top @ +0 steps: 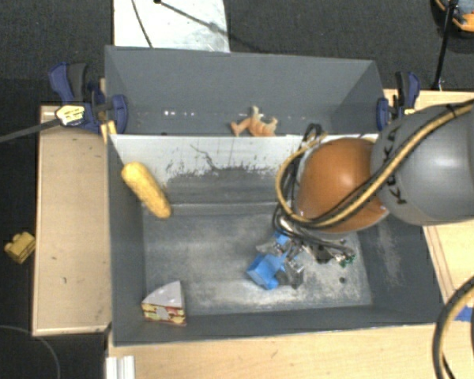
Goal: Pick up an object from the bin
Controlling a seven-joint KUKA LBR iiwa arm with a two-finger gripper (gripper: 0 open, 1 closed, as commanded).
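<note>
One blue block (261,273), partly under arm (426,176)

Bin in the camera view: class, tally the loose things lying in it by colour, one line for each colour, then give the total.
Yellow: 1, the cob-shaped piece at the upper left.
Tan: 1, the small figure against the back wall.
Blue: 1, the blue block next to the gripper.
White: 1, the wedge in the lower left corner.
Total: 4
</note>
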